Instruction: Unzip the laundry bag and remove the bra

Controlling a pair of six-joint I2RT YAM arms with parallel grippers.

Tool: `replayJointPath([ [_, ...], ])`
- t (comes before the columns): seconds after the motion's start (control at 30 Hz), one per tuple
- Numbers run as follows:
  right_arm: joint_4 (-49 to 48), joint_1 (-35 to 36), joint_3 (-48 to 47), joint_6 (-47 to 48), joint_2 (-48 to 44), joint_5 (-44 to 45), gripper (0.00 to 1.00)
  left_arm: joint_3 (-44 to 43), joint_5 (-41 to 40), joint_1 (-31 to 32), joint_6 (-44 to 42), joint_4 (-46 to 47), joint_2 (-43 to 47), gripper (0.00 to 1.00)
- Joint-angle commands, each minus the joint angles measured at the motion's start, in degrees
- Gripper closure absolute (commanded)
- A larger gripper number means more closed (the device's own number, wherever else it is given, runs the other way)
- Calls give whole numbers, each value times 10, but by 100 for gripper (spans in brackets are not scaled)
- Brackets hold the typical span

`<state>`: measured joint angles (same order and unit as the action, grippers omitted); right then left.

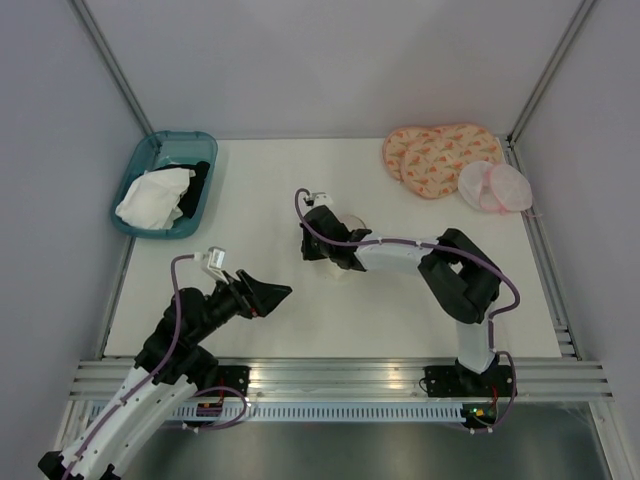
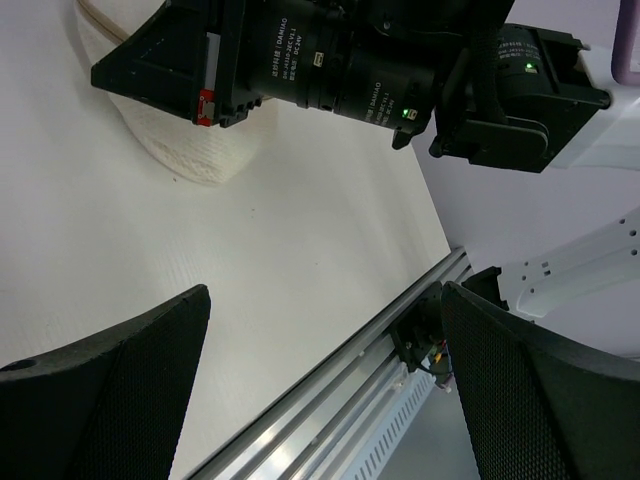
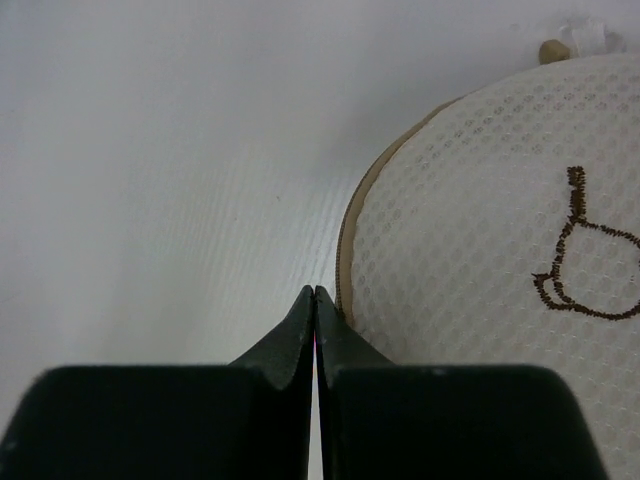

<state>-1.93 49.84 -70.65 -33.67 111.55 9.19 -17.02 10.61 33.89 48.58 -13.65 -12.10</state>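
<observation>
Far left: teal bin with a white cloth and a black cloth in it. I leave these alone.

Left claw: spread wide, holding nothing, hanging above bare bench. It points toward the centre but is well apart from the work.

Centre: the laundry bag lies flat on the bench with its round face and stitched icon up. The right arm covers most of it in the overhead view.

Right claw: fingers pressed together, pinching nothing I can see. The tips sit low at the bench, just beside the bag's tan rim. In the wrist view the bag lies to the right of the tips and ahead of them.

A small tan knob with a bit of white shows at the bag's far edge. It may be the zip pull, but I cannot tell. If so, the claw must travel forward and right along the rim to reach it.

The right arm is clearly the nearer one.

Bra: not visible. I judge it is inside the bag, which looks closed.

Far right: an orange patterned pad and a pale pink mesh pair.
</observation>
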Motion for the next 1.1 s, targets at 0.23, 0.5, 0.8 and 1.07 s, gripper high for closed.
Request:
replayJointPath([
  [0.23, 78, -12, 116, -6, -83, -12, 100, 17, -9, 2, 19, -9, 18, 0],
  [0.5, 177, -6, 195, -21, -175, 108, 100, 27, -7, 2, 25, 1, 13, 0],
  [0.8, 191, -58, 194, -13, -192, 242, 100, 30, 7, 1, 30, 10, 9, 0],
  [1.07, 96, -164, 156, 34, -118, 213, 100, 38, 19, 2, 42, 5, 33, 0],
])
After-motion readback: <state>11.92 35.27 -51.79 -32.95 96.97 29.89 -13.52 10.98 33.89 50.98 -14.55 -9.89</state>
